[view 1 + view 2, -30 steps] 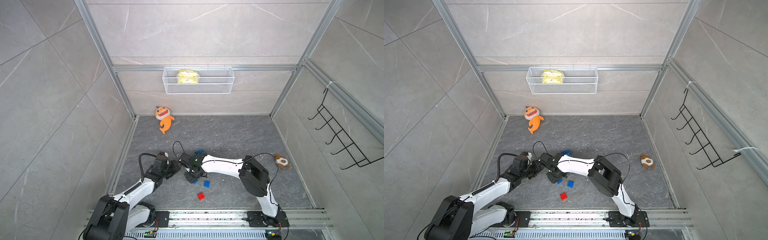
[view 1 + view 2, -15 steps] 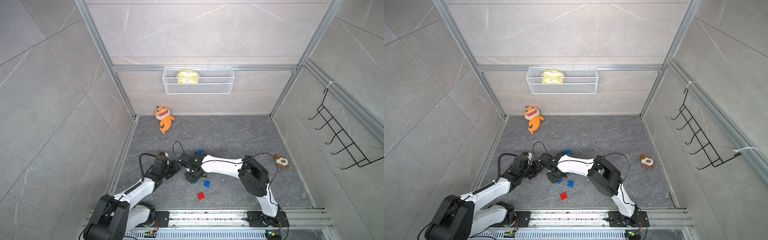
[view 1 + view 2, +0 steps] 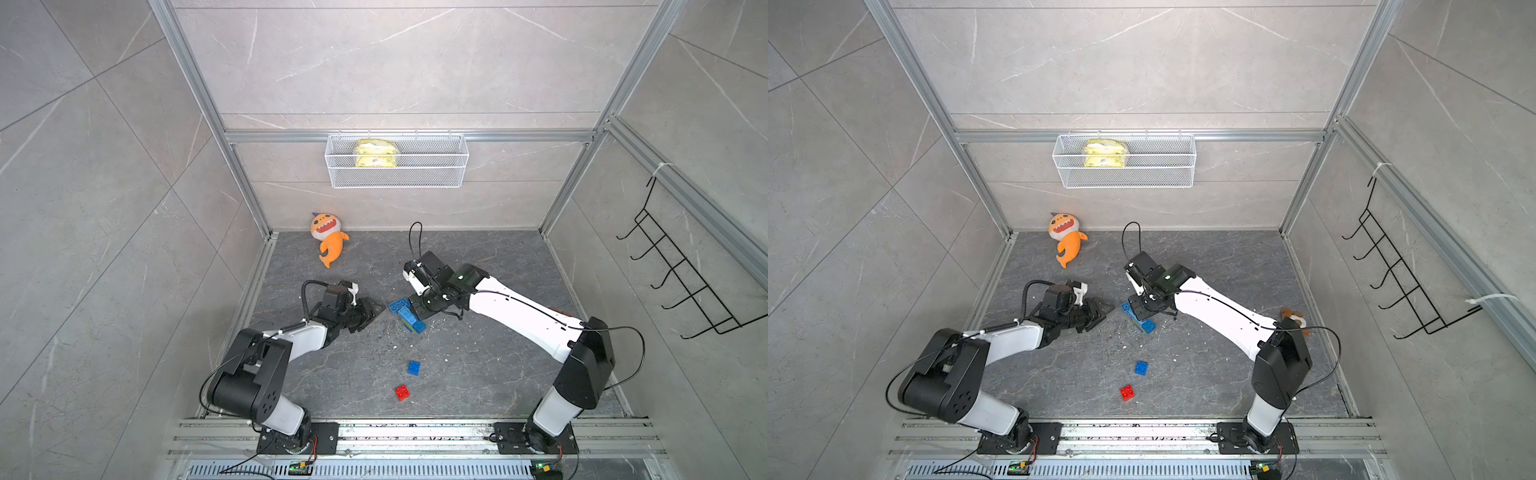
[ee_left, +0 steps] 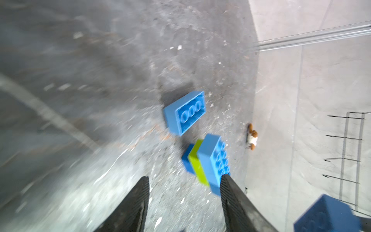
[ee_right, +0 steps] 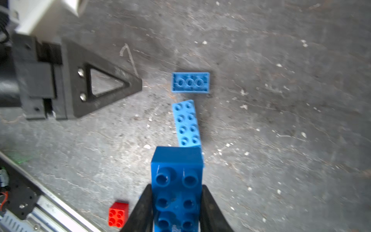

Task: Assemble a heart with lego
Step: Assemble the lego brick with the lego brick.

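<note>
**Hand state.** The right hand (image 5: pixel 176 190) is closed on a dark blue long brick (image 5: pixel 176 160), gripped across its narrow sides with the studs facing the wrist camera. The left hand (image 4: pixel 184 177) has its fingers spread with nothing between them.

**Work piece.** The partly built heart (image 3: pixel 409 322) is a stack of three long bricks: pale blue on the stud side, then lime green, then blue. It lies near the middle of the tabletop (image 3: pixel 511 257). It appears to rest on its side or tilted, but the left wrist view is too blurred to settle this.

**Governing relation.**
- The heart lies directly ahead of the held brick's free end.
- The two long axes run nearly in line, with the heart skewed slightly.
- In the right wrist view the brick's end overlaps the heart's near end. Contact cannot be confirmed.
- The right hand is the nearer. In a top view the left hand sits apart, toward the left edge, with its fingertips aimed at the heart.

**Other parts.**
- An upturned blue brick (image 5: pixel 190 82) lies just past the heart's far end.
- A blue square brick (image 3: pixel 413 368) and a red square brick (image 3: pixel 402 392) lie loose toward the near edge.

**Next move (judgement).** Square the held brick to the heart's studs before pressing. The left hand is placed to brace.
</note>
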Available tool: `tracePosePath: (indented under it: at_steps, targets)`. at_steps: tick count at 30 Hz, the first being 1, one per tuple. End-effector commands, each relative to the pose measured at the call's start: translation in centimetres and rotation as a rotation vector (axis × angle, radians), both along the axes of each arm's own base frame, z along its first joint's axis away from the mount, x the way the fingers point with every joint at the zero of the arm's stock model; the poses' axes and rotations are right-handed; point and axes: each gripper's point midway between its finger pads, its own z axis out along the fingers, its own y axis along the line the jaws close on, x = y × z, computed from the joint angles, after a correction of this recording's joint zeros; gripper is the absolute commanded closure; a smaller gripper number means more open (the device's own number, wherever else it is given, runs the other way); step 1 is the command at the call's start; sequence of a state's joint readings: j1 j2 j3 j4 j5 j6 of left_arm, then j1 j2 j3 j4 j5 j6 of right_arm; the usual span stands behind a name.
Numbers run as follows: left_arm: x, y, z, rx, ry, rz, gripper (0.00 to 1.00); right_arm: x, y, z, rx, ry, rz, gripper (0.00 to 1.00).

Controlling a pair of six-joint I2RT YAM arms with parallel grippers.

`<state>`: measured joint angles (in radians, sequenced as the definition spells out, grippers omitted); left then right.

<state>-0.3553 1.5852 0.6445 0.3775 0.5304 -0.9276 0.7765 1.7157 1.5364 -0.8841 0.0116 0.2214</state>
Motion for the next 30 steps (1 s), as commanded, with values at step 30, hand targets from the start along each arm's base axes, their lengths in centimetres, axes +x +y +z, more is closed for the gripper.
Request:
tracePosePath:
  at_steps: [30]
  targets:
    - [0.8, -7.0, -0.6, -0.203, -0.014, -0.198, 0.55, -0.6, -2.0, -6.6, -0.129, 0.221, 0.162, 0.68]
